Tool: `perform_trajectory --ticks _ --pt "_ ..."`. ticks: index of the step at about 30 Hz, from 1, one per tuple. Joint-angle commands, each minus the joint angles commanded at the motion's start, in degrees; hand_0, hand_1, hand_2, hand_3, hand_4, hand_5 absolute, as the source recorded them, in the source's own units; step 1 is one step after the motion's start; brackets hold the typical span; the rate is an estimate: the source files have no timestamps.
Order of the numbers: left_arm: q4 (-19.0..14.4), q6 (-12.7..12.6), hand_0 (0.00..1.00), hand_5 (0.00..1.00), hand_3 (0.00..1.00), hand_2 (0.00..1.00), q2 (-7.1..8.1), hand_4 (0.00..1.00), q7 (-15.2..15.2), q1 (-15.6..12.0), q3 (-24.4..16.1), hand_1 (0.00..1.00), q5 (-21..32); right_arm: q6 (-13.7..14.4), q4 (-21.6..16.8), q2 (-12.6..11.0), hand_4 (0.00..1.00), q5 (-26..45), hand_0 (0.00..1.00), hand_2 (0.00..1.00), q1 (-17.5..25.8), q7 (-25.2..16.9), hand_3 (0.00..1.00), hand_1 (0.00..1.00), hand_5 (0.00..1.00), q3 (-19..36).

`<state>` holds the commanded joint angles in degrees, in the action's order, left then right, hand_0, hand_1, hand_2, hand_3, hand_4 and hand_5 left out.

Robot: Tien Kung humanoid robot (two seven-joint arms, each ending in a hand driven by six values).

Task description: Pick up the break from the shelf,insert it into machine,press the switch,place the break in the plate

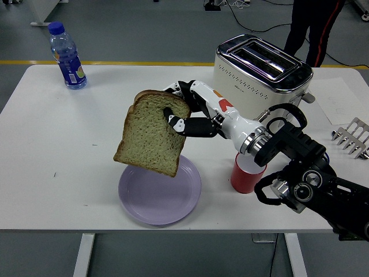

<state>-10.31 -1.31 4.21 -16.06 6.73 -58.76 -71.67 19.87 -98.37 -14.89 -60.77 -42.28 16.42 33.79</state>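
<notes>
Far left: water bottle (pixel 68 56), untouched. Near centre: lilac plate (pixel 141 202); I see the bread slice (pixel 151 140) hanging tilted above its far left rim, long axis sloping down to the near side, not touching. Right hand (pixel 185 114): fingers pinched on the slice's far right edge. Red cup (pixel 245 178) beside the forearm. Far right: toaster (pixel 259 72), rack (pixel 352 137). I judge lowering comes next.
</notes>
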Motion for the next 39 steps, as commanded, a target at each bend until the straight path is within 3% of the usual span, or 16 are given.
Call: perform_trajectory --ticks 4,16,25,39 --pt "0.0 0.0 0.677 0.869 0.557 0.687 0.01 0.284 0.0 0.1 0.1 0.696 0.2 0.0 1.2 0.8 0.408 0.6 0.227 0.318 0.2 -0.1 0.498 0.221 0.002 -2.2" --pt "0.0 0.0 0.677 0.869 0.557 0.686 -0.07 0.284 0.1 0.9 0.8 0.697 0.9 -0.1 9.1 7.5 0.410 0.7 0.222 0.318 -1.1 0.1 0.500 0.218 0.002 -10.9" --pt "0.0 0.0 0.677 0.868 0.557 0.687 -0.05 0.285 0.0 1.2 0.9 0.697 1.1 1.5 17.7 13.0 0.417 -2.7 0.216 0.317 -3.2 -0.1 0.499 0.214 0.002 -13.3" --pt "0.0 -0.1 0.678 0.869 0.557 0.687 -0.12 0.287 0.0 1.4 0.9 0.697 1.2 1.1 23.7 13.6 0.406 -6.1 0.213 0.316 -3.9 1.4 0.499 0.212 0.002 -13.2"
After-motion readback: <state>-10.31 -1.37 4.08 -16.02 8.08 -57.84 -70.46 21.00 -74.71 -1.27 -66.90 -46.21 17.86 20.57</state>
